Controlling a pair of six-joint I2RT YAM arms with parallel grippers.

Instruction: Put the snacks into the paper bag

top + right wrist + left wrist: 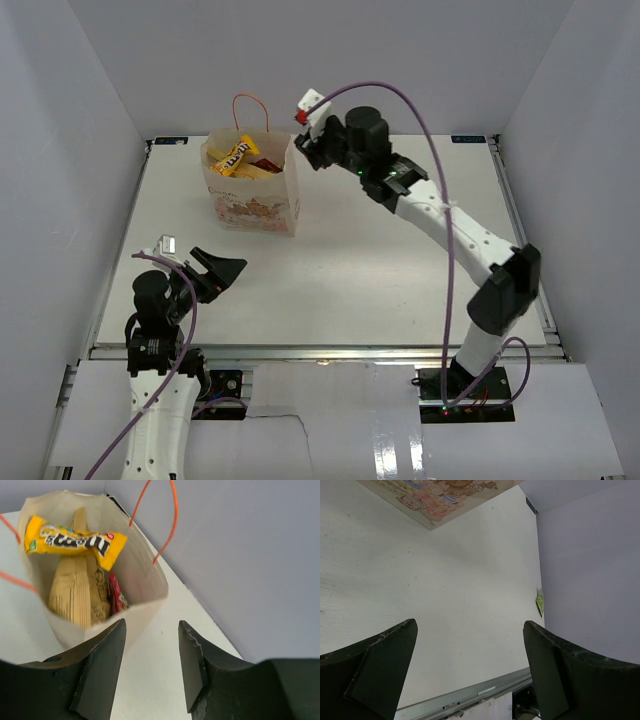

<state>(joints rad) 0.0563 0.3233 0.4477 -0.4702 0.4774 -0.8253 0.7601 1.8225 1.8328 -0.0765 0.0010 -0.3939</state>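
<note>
The paper bag (255,205) stands upright toward the back of the surface (380,270). Inside it, the yellow candy packet (75,540) lies across the top of the gold chip bag (80,590), with a red pouch (116,597) tucked alongside. The smaller bars, if they are in there, cannot be made out.

The right claw (151,630) hangs just beside the bag's right rim, its jaws partly apart with nothing between them. The main risk is here. The bag is light and tall, and one orange cord handle (170,520) arches up close to the claw. A careless pull-back could hook the cord or nudge the rim, tipping the bag over. The candy packet sits high near the mouth, so it would likely be the first thing to slide out.

The left claw (470,630) is spread wide and empty, well above the near-left part of the surface. What looks like the small green packet (539,604) lies at the surface's right edge against the wall. A grasp there is awkward, because a finger could strike the wall or push the packet into the gap.
</note>
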